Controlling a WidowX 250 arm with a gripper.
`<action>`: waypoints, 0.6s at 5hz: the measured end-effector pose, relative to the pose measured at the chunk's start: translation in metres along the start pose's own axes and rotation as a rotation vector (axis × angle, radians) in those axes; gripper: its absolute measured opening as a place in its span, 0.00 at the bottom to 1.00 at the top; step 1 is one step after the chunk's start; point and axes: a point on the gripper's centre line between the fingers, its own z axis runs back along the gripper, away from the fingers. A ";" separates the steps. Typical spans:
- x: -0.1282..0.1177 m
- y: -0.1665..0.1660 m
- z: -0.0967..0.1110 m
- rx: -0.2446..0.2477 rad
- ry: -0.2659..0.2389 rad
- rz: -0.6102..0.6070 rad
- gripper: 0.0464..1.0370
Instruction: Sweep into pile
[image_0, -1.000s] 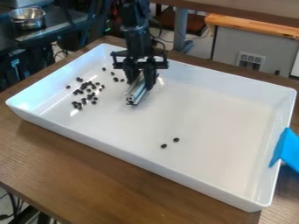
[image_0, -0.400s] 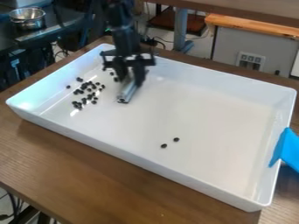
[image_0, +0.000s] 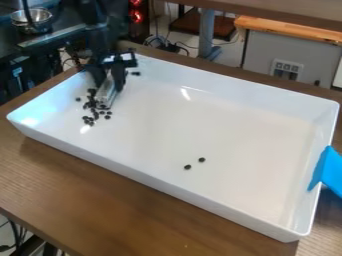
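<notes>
The black gripper (image_0: 111, 82) hangs over the far left part of the white tray (image_0: 220, 120), shut on a silver metal bar (image_0: 107, 94). The bar's lower end meets the upper right side of a loose cluster of dark beans (image_0: 95, 114) on the tray floor. Part of the cluster is hidden behind the bar and gripper. Two separate beans (image_0: 194, 163) lie near the tray's front middle, well away from the cluster. Another dark bit (image_0: 135, 73) shows just right of the gripper, by the far wall.
Raised walls surround the tray, which stands on a brown wooden table (image_0: 87, 192). A blue object (image_0: 328, 172) sits against the tray's right wall. Metal bowls (image_0: 31, 19) stand on a dark surface at the back left.
The gripper and its bar have moved left across the far side of the tray, from right of the beans to the cluster's edge. The two front beans have stayed put.
</notes>
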 end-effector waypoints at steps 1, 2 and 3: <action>-0.012 0.010 0.001 0.019 0.024 0.001 0.34; -0.031 -0.003 0.025 -0.065 0.058 -0.019 0.34; -0.046 -0.044 0.067 -0.190 0.049 -0.118 0.34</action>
